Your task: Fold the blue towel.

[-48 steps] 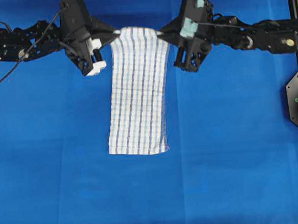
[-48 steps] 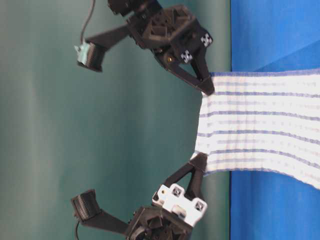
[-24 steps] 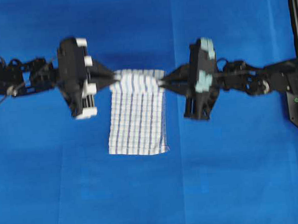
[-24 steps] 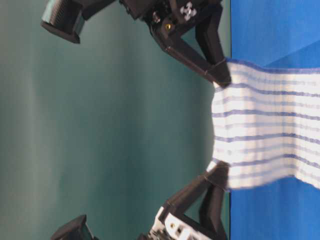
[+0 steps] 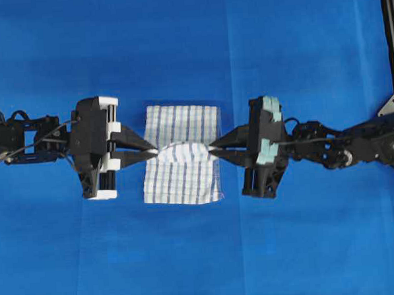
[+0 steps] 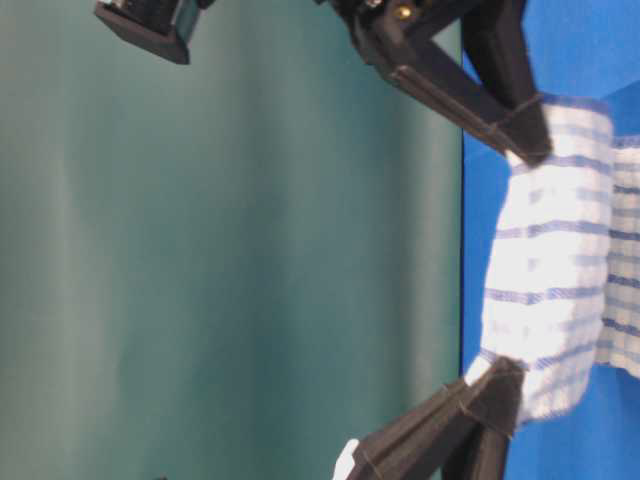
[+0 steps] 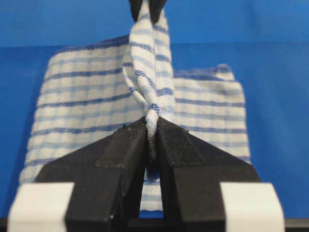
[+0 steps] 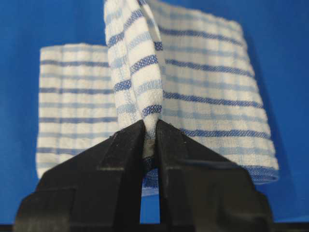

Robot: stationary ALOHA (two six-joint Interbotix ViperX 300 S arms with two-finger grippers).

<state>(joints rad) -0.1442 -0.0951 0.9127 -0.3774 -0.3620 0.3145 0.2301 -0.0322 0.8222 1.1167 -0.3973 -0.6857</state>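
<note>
The desk [image 5: 321, 247] is covered in plain blue, and the towel [image 5: 182, 122] lies at its middle, striped and already narrowed to a strip; one end rests flat, the other is lifted off the surface and hangs over the flat part — a fold in half along the length, judged about midway. What is left, by this view: carrying the raised edge on to the near hem [image 5: 183, 200], laying it down square and letting go. The left gripper [image 5: 154, 151] and right gripper [image 5: 213, 148] face each other across the towel, each at one corner of the raised edge; the left fingers [image 7: 128, 145] are clamped tight on a bunched corner, and the right fingers [image 8: 123, 145] pinch the opposite corner just as firmly — no gap beyond the cloth.
</note>
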